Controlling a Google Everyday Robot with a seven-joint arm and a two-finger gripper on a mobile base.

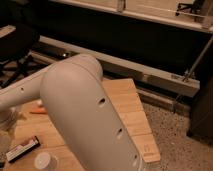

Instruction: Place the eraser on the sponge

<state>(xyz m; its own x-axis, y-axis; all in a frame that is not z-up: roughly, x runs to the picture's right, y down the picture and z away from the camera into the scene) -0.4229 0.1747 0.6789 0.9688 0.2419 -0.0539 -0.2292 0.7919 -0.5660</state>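
Observation:
The eraser, a flat black bar with a red stripe and a white side, lies on the wooden table near the lower left corner. The sponge is hidden, probably behind my arm. My big white arm fills the middle of the view and reaches to the left edge. There my gripper shows only as a pale shape, just left of and above the eraser, mostly cut off by the frame.
A small orange carrot lies on the table beside the arm. A white bottle stands at the bottom edge, right of the eraser. The table's right edge drops to a speckled floor. A long metal rail runs behind.

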